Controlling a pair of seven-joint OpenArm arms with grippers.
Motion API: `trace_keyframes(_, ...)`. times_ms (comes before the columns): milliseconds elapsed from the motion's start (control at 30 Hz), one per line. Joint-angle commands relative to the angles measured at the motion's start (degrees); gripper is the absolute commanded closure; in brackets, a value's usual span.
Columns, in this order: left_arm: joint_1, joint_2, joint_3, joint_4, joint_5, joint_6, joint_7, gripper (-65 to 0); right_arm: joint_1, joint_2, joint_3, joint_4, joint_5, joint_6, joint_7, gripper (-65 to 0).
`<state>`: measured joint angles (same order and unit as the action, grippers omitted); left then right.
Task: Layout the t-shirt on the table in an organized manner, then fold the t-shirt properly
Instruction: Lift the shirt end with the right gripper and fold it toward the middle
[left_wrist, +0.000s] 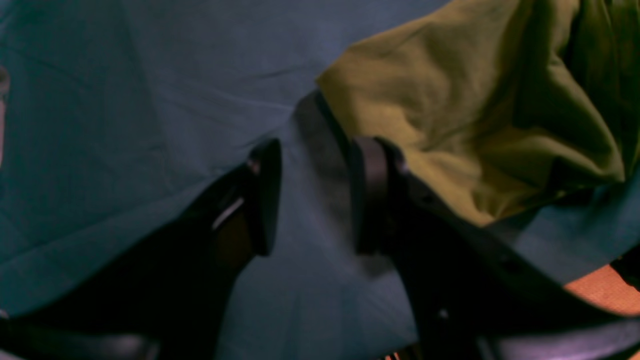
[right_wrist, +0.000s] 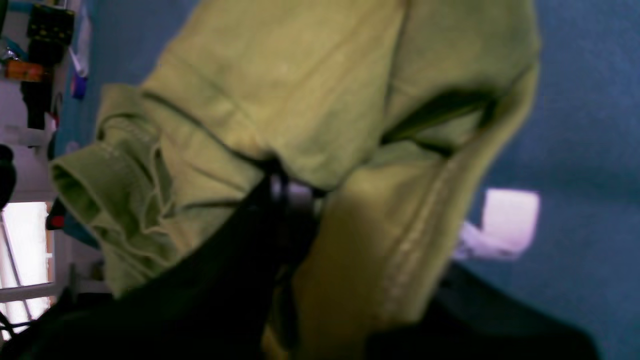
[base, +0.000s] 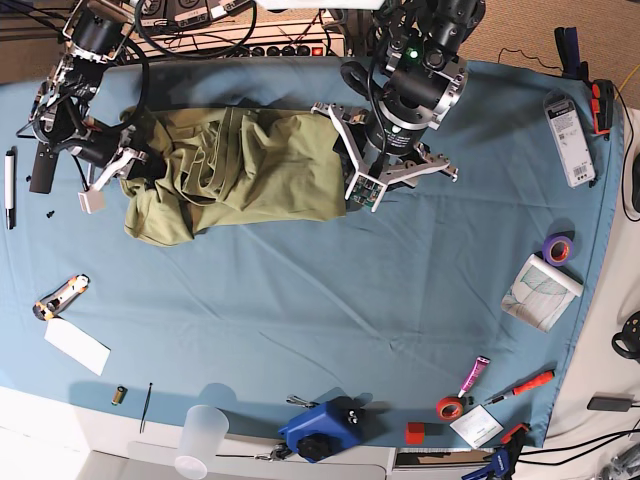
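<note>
Base view: evenly and brightly lit from above, sharp overall, soft short shadows beneath the arms and along the folds of the t-shirt (base: 235, 165) on the table (base: 320, 300). Left wrist view: dim and underexposed, the left gripper (left_wrist: 312, 195) reduced to near-black shapes with a faint highlight on one finger, a dark shadow cast on the cloth between the fingers, slight softness throughout. Right wrist view: brighter but heavily blurred, the right gripper (right_wrist: 287, 192) a dark smear, white areas at the left edge blown out.
</note>
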<state>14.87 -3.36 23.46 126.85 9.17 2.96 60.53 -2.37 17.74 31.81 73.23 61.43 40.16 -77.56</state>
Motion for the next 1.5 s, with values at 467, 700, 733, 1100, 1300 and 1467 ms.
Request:
trace_keyframes(467, -0.3, 0.3, 0.0, 0.9, 0.5, 0.8, 1.4, -21.5, 7.1, 6.1, 8.3, 6.1, -19.4, -0.2, 5.6, 0.0)
trace_keyframes(700, -0.3, 0.3, -3.7, 0.9, 5.1, 3.7, 2.0, -21.5, 5.0, 5.2, 8.3, 20.0, -20.8, -0.2, 5.6, 0.0)
trace_keyframes(733, -0.3, 0.3, -5.5, 0.9, 4.6, 3.7, 2.0, -21.5, 4.4, 4.7, 8.3, 22.1, -20.9, -0.2, 5.5, 0.0)
trace_keyframes(1100, 0.4, -0.7, -27.9, 0.9, -15.0, -1.0, 1.7, -21.5, -6.8, -1.6, 5.0, 46.5, -20.4, -0.2, 5.2, 0.0)
trace_keyframes(1300, 1.5, -1.4, -28.9, 0.9, -18.7, -1.6, 1.1, -21.5, -8.1, -1.7, -7.4, 49.0, -24.2, -0.2, 5.8, 0.0)
trace_keyframes(1467, 1.5, -1.4, -28.9, 0.9, -18.6, -1.5, 1.1, -21.5, -8.1, -1.7, -17.4, 49.0, -33.6, -2.3, 7.9, 0.0)
